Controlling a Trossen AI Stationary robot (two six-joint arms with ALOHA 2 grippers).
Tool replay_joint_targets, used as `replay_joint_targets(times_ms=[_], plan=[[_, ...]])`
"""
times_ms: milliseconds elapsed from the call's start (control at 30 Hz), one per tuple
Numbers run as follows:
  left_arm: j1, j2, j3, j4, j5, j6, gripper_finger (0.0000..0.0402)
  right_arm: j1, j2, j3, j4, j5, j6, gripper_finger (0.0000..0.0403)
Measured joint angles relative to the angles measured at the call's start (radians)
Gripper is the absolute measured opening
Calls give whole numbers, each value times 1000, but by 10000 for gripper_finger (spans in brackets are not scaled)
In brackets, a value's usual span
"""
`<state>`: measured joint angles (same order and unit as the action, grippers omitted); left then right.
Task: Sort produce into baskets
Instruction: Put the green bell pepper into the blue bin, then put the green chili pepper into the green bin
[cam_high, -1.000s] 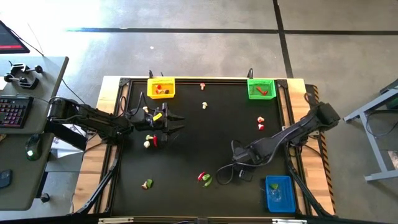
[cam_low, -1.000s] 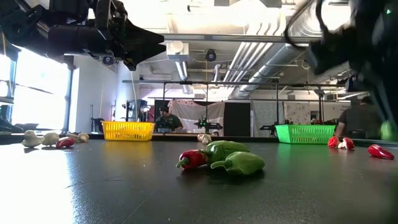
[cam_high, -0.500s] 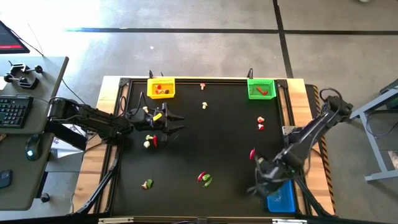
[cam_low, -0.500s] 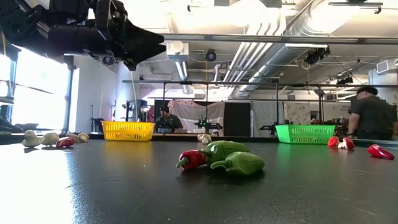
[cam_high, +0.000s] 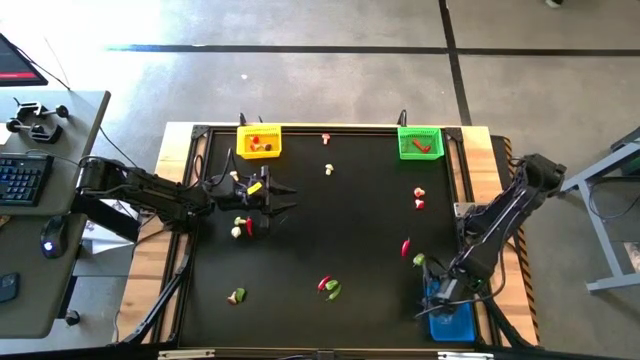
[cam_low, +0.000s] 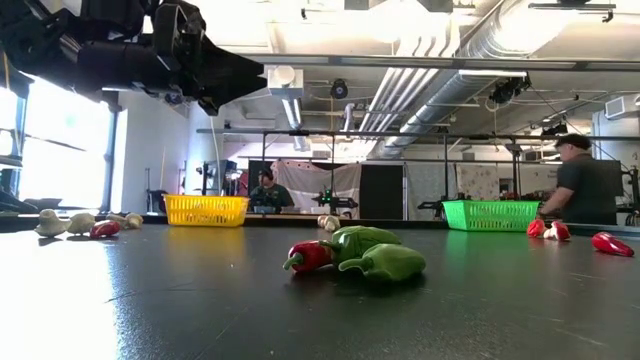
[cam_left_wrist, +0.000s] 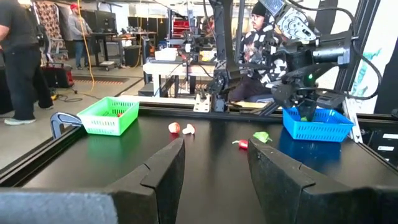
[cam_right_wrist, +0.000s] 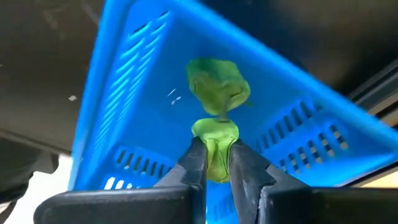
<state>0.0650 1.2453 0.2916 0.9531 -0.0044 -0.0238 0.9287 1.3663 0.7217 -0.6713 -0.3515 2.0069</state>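
My right gripper (cam_high: 441, 296) hangs over the blue basket (cam_high: 456, 322), shut on a green produce piece (cam_right_wrist: 215, 142). Another green piece (cam_right_wrist: 217, 87) lies on the basket's floor. My left gripper (cam_high: 277, 197) is open and empty above the table's left part, beside white and red pieces (cam_high: 241, 226). The yellow basket (cam_high: 259, 141) and the green basket (cam_high: 419, 142) stand at the far edge, each with pieces inside. One red and two green peppers lie near the middle front. A red chilli (cam_high: 406, 246) and a green chunk (cam_high: 419, 260) lie left of the blue basket. My right gripper pinches the green piece's lower part (cam_right_wrist: 215, 163) between its two fingertips (cam_right_wrist: 195, 163). The fingers point down from above. The piece is lifted clear, above the blue basket's floor (cam_right_wrist: 155, 106).
More pieces lie at the right (cam_high: 419, 197), at the far middle (cam_high: 328, 170) and at the near left (cam_high: 237, 295). The table's raised frame (cam_high: 470, 200) runs around the black mat. People stand in the room beyond the table.
My right gripper has swung from the table's middle front toward the right edge and now hangs over the blue basket, carrying the green piece. It has left the low view.
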Motion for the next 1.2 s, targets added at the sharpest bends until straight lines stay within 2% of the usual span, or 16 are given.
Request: replay_joint_targets(times_ms=[100, 367, 500, 667, 833, 933, 1033, 1200], plan=[[0, 0, 0, -15, 0, 1, 163, 0, 0, 7, -26, -1, -21, 55], [0, 0, 0, -76, -6, 2, 163, -26, 0, 93, -149, -5, -96, 156], [0, -23, 0, -84, 35, 3, 152, -46, 0, 167, -225, 0, -136, 169], [0, -74, 14, -194, 101, -13, 117, -91, 0, 258, -280, 24, -229, 136], [-18, -97, 72, -437, 200, -9, 68, -163, 0, 279, -292, 209, -416, 58], [-52, -97, 103, -540, 210, 10, 35, -220, 0, 254, -270, 284, -562, 12], [-90, -97, 135, -626, 210, 18, 7, -286, 0, 218, -213, 336, -719, 11], [-156, -97, 185, -696, 204, -20, 4, -409, 0, 141, -19, 407, -982, 6]])
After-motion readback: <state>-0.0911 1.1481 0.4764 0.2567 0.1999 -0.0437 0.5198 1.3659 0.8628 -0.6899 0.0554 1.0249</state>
